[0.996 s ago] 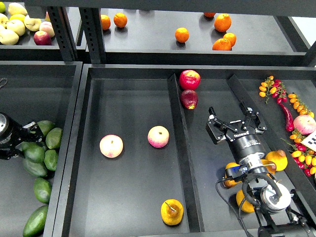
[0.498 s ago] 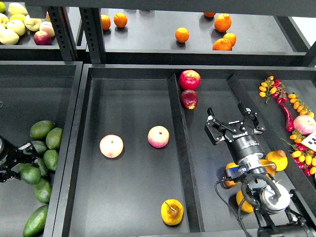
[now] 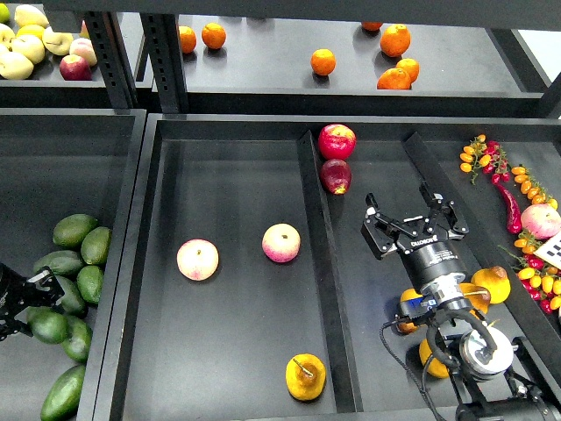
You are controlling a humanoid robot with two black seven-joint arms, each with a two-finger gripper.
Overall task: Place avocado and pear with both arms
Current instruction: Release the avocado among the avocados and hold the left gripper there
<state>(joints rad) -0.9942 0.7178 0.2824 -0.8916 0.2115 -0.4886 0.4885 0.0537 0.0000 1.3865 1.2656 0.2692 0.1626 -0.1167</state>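
Several dark green avocados (image 3: 74,230) lie in a pile in the left tray. My left gripper (image 3: 28,303) is at the far left edge among them, dark and partly cut off. One avocado (image 3: 48,326) sits right against its fingers; I cannot tell whether it is gripped. A golden pear (image 3: 305,377) with a brown stem lies at the front of the middle tray. More pears (image 3: 493,282) lie at the front right, partly hidden behind my right arm. My right gripper (image 3: 412,224) is open and empty above the right compartment, apart from all fruit.
Two pink-yellow apples (image 3: 197,260) (image 3: 280,243) lie in the middle tray. Two red apples (image 3: 337,140) sit at the back by the divider (image 3: 320,263). Chillies and small tomatoes (image 3: 513,206) lie at the right. Oranges (image 3: 323,61) are on the back shelf.
My left gripper has drawn back down and to the left along the avocado pile. My right gripper has barely moved, still open.
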